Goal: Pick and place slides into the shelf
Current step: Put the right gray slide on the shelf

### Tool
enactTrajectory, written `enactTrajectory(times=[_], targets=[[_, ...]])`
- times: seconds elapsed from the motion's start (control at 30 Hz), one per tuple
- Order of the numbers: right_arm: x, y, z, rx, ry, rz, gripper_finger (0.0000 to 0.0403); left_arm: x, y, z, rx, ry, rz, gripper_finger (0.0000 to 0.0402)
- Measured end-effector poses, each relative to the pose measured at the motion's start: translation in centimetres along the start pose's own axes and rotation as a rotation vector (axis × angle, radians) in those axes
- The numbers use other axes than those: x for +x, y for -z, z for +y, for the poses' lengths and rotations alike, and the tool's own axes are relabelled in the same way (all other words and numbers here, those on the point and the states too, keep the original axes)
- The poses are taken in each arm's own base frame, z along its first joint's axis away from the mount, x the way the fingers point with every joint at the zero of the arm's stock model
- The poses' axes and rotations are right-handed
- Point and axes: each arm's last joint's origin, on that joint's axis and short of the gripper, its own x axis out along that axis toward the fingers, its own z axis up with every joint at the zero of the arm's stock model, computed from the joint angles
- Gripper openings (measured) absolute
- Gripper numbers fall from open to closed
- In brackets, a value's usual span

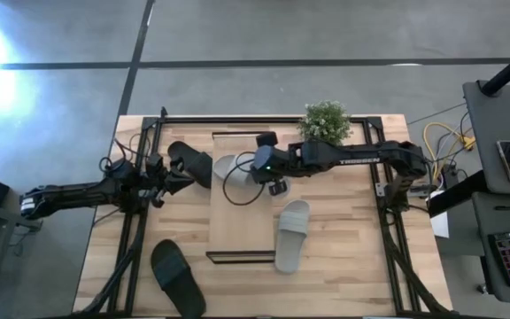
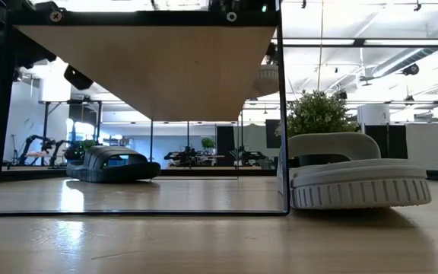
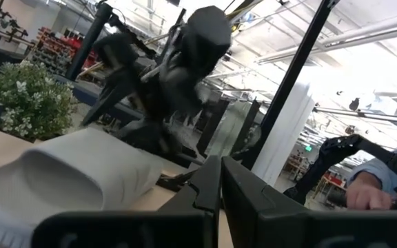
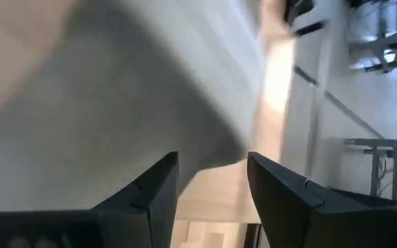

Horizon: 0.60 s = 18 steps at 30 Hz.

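One light grey slide [image 1: 227, 167] [image 3: 67, 176] lies across the far part of the shelf's plank top [image 1: 242, 221]. My right gripper [image 1: 253, 170] [image 4: 212, 162] hovers close over it, open, with nothing between its fingers. A second grey slide [image 1: 292, 235] [image 2: 356, 175] rests sole-down on the table, right of the shelf. A black slide [image 1: 193, 162] [image 2: 112, 165] lies on the table left of the shelf, beside my left gripper [image 1: 177, 177] [image 3: 219, 169], which is shut on nothing. Another black slide [image 1: 177, 277] lies near the front left.
A small potted plant [image 1: 326, 122] [image 2: 322, 114] stands at the table's far edge, beside my right arm. The shelf's thin dark frame [image 2: 282, 114] stands in the table's middle, with open space under the plank. Dark rails [image 1: 131, 239] run along both table sides.
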Motion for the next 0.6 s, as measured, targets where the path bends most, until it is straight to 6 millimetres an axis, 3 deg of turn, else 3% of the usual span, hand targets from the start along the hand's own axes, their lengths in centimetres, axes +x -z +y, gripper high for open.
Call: enactTrajectory(times=[0.23,0.4,0.6], targets=[[-4.6,1.1,-1.7,0.228,0.057,-0.040,0.0164,0.2,0.3,0.3,-0.012,-0.016,0.026,0.0000],[-8.1,4.6,-1.7,0.682,-0.006,0.148,0.0164,0.3,0.5,0.4,-0.018,-0.025,0.040,0.0000],[-9.3,6.9,0.4,1.099,-0.055,0.401,0.0161,0.4,0.6,0.6,-0.024,-0.033,0.053,0.0000]])
